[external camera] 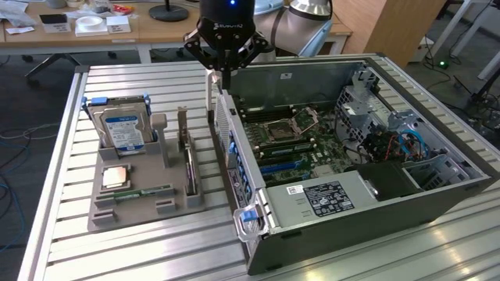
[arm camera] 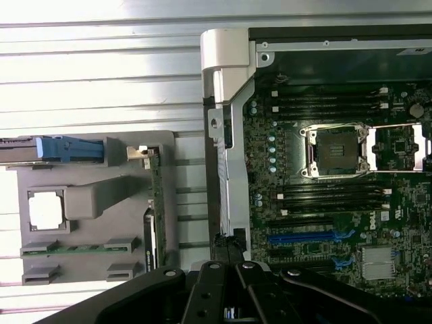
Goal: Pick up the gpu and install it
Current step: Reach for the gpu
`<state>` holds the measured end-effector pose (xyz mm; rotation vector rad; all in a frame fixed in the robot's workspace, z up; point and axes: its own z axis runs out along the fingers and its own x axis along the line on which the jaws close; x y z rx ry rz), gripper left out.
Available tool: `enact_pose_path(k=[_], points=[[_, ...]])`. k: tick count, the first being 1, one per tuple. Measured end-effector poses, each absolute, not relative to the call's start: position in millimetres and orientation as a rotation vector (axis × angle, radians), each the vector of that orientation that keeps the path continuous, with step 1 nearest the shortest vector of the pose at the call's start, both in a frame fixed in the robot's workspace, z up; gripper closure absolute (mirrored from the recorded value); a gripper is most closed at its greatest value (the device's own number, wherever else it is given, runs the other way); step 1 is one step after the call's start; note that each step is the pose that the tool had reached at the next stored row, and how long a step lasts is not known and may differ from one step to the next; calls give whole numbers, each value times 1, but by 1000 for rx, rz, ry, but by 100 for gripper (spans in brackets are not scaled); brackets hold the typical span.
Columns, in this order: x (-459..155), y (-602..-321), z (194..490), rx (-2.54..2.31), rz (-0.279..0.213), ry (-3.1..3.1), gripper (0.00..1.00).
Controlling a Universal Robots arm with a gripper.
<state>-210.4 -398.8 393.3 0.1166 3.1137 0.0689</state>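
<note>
While gpu (external camera: 189, 170) sits edgewise in grey tray (external camera: 102, 216), centre-left: gripper (external camera: 221, 73) closed, apparently empty, upper centre, over computer case (external camera: 352, 211).

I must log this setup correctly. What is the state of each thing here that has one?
case: lying on its side, open.
claw: shut, holding nothing, above the case's edge.
gpu: standing on edge in the tray, untouched.
hard drive: upright in the tray.
CPU socket: empty, cover raised.

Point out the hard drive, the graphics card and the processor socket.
hard drive (external camera: 123, 130), exterior view, on its blue label.
graphics card (arm camera: 154, 192), wrist view, on its top edge.
processor socket (arm camera: 335, 152), wrist view, on its centre.
</note>
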Motion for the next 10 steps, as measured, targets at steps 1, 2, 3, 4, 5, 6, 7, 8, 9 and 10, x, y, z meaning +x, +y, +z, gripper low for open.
enact_pose_path(k=[1, 2, 3, 4, 5, 6, 7, 8, 9, 10], points=[[-211, -399, 393, 117, 69, 3114, 89], [-211, -399, 393, 117, 69, 3114, 89], [-211, -399, 393, 117, 69, 3114, 89], [-211, -399, 393, 117, 69, 3114, 89], [-211, -399, 393, 117, 69, 3114, 89], [-211, -399, 393, 117, 69, 3114, 89], [-212, -399, 393, 117, 69, 3114, 89], [-213, -399, 393, 117, 69, 3114, 89], [-215, -399, 393, 117, 69, 3114, 89], [-217, -399, 393, 117, 69, 3114, 89]])
